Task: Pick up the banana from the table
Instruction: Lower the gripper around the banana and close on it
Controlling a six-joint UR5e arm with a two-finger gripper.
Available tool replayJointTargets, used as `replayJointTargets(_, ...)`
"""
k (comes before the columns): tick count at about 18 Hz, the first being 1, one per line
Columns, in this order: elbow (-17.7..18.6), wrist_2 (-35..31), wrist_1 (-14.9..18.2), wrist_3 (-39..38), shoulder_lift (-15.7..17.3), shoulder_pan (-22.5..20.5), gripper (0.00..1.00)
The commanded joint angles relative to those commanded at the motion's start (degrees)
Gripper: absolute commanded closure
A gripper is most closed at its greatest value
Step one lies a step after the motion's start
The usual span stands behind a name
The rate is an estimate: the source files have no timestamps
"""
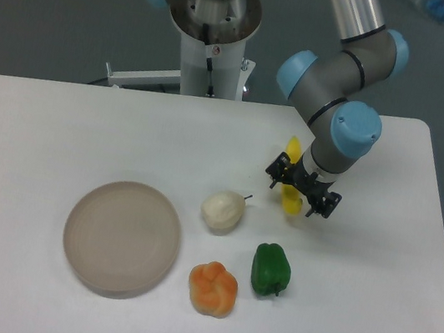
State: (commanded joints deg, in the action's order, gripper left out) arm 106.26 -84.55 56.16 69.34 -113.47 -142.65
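The banana (293, 154) is slim and bright yellow. It lies on the white table (60, 124) right of the middle, and its two ends stick out above and below my wrist. My gripper (302, 188) points straight down over the banana's middle, with its black jaws standing to the left and right of the fruit. The gripper is open, so it does not hold the banana, which is still on the table.
A white garlic-like bulb (223, 210) lies left of the gripper. A green pepper (271, 269) and an orange-yellow pepper (212, 288) lie in front. A round beige plate (122, 236) sits front left. The robot base (214, 43) stands at the back.
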Motion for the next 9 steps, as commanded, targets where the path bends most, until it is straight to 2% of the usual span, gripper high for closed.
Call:
replayJointTargets(3, 0.53, -0.18, -0.79, 0.7, -0.09, 0.0, 0.03)
replayJointTargets(9, 0.44, -0.18, -0.79, 0.79, -0.09, -0.09, 0.65)
